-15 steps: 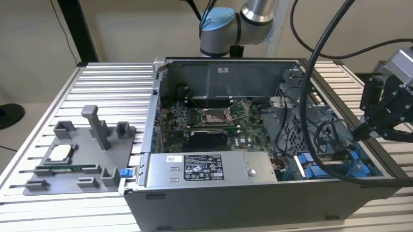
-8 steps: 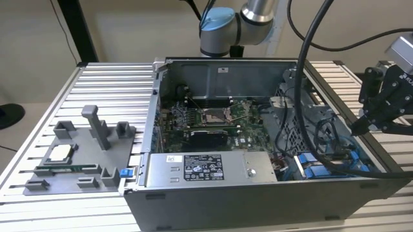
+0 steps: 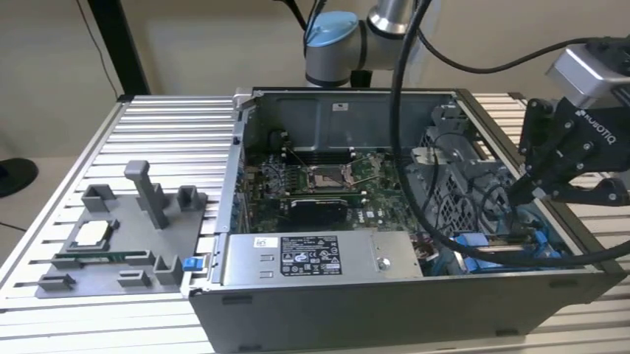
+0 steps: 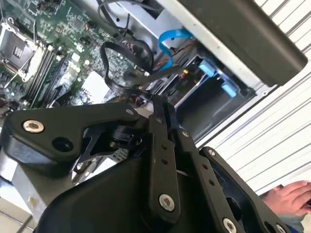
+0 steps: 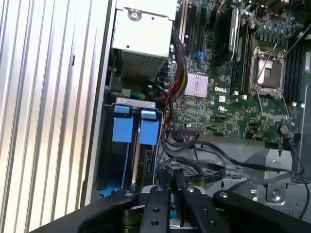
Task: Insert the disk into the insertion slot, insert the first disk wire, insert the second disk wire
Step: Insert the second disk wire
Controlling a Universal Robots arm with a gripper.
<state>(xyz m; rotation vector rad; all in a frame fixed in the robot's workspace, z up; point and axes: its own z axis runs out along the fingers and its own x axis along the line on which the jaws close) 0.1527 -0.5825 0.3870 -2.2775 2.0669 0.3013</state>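
Observation:
My black gripper (image 3: 518, 198) hangs over the open computer case at the exterior view's right, fingers pointing down into it. In both wrist views the fingers (image 5: 177, 182) are pressed together, and a black flat disk wire (image 4: 121, 48) loops up to their tips (image 4: 163, 109). Just beyond the tips lies the insertion slot (image 5: 121, 130), a grey bay with bright blue rails, also seen near the case's front corner (image 3: 487, 247). The disk (image 5: 147, 160) stands edge-on in that bay under its blue carrier tab. I cannot tell how deep it sits.
The silver power-supply box (image 3: 315, 258) lies along the case front, with the green motherboard (image 3: 325, 184) behind it and a perforated grey cage (image 3: 462, 184) beside the gripper. A grey fixture (image 3: 118, 236) rests on the ribbed table. A person's hand (image 4: 291, 199) rests on the table.

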